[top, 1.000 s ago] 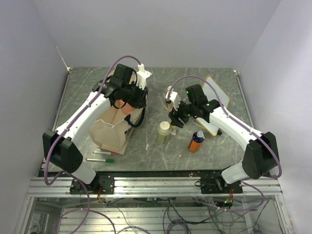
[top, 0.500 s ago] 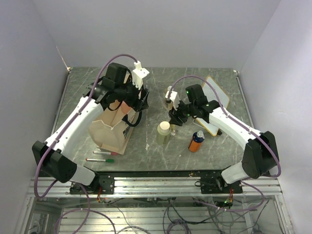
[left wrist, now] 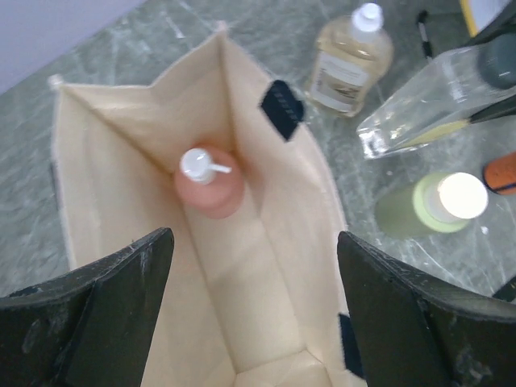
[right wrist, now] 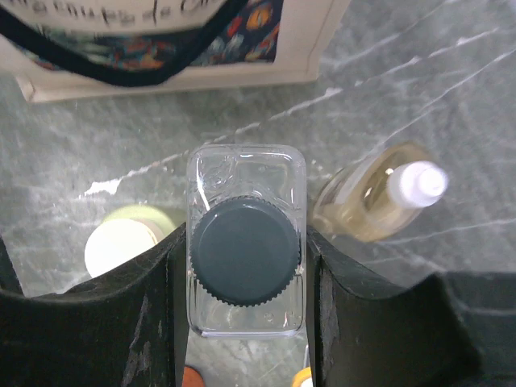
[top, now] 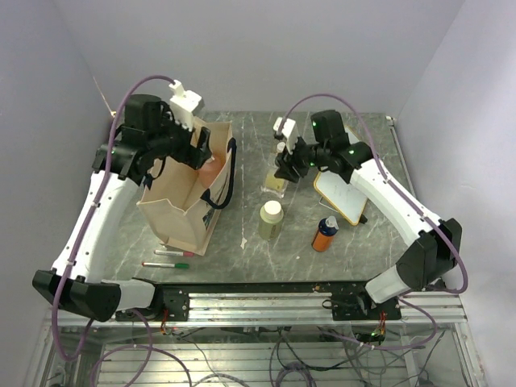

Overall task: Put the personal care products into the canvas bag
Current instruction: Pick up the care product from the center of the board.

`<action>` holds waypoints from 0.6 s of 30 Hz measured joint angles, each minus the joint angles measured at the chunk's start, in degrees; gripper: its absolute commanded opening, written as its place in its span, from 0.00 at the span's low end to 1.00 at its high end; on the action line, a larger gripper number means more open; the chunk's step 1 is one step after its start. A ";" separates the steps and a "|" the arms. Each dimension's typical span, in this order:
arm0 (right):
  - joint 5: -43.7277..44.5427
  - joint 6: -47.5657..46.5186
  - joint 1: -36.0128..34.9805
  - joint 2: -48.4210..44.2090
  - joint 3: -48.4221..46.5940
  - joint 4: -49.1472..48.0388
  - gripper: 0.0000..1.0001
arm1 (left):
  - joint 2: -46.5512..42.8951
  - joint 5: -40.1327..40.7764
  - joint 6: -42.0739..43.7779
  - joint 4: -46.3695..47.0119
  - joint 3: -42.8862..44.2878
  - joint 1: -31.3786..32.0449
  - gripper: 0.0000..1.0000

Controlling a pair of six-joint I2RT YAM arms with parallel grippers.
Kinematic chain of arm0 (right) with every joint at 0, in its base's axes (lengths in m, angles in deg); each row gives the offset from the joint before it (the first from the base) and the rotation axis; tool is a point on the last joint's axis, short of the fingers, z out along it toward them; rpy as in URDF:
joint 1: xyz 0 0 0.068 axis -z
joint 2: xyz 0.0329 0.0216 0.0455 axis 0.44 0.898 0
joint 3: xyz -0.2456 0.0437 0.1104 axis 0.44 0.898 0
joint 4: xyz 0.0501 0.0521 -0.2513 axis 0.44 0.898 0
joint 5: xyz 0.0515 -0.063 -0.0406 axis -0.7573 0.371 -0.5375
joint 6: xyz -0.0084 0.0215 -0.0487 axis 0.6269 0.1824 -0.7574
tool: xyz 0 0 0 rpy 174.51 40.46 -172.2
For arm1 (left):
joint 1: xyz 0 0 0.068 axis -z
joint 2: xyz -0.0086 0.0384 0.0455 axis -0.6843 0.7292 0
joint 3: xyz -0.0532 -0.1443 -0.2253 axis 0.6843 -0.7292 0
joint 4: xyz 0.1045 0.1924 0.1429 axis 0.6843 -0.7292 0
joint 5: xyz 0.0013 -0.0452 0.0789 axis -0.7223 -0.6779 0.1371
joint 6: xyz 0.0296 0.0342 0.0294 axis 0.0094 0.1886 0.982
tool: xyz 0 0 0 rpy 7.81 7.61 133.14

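While salmon-pink white-capped bottle (left wrist: 211, 181) sits inside beige canvas bag (left wrist: 274, 234), left fingers (left wrist: 105, 314) gape above it. Right fingers (right wrist: 363, 322) clamp clear black-capped bottle (right wrist: 244, 262) beside the bag. Probably rigid, slick: hold flat sides.

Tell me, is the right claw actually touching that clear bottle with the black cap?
Touching. The right wrist view shows the right gripper with its fingers pressed flat against both sides of the clear bottle, no gap on either side.

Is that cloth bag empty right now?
No, a salmon-pink bottle with a white cap sits down inside the canvas bag.
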 measured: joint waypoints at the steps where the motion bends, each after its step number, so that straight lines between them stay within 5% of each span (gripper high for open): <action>1: 0.00 0.39 0.00 0.33 -2.10 0.50 0.00 | -0.39 0.39 -0.11 0.00 0.00 -1.18 0.94; 18: 3.96 6.86 -8.09 15.10 -43.65 11.61 0.00 | -3.74 14.67 -0.90 0.28 -0.52 -10.34 0.92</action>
